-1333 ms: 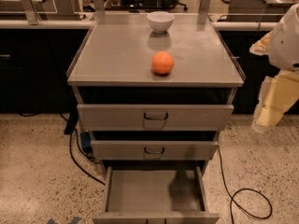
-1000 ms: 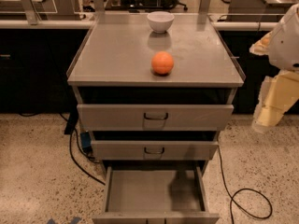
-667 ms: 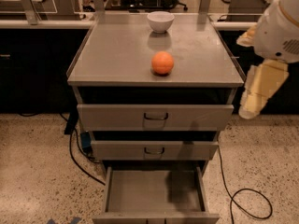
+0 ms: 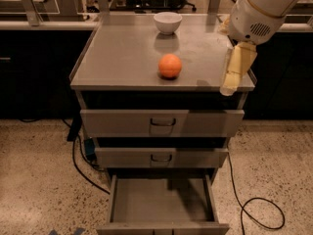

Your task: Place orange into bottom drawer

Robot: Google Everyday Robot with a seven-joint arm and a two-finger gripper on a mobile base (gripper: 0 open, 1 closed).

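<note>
Scene: a grey metal cabinet (image 4: 78,101) with three wide drawers stands on a speckled floor (image 4: 39,180), seen from the front and slightly above.
Worktop: the flat grey worktop (image 4: 122,53) on top of the cabinet carries two things, a fruit and a bowl.
Orange: a round, bright orange (image 4: 170,65) sits on the worktop, a little right of centre and near the front edge. Nothing touches it.
Bowl: a small white bowl (image 4: 167,22) stands upright at the back of the worktop, directly behind the orange and well apart from it.
Arm: a bulky white robot arm (image 4: 264,9) reaches in from the upper right corner.
Gripper: the cream-coloured gripper (image 4: 229,84) hangs from the arm and points downward over the front right corner of the worktop. It is to the right of the orange and clear of it. How far it is open cannot be told from this angle.
Top drawer: the top drawer (image 4: 117,123) is pushed in, with a dark handle on its front.
Middle drawer: the middle drawer (image 4: 122,157) is also pushed in, with the same kind of handle.
Bottom drawer: the bottom drawer (image 4: 161,199) is pulled out toward the viewer, showing a flat grey inside.
Cable: a black cable (image 4: 257,210) loops on the floor to the right of the cabinet.
</note>
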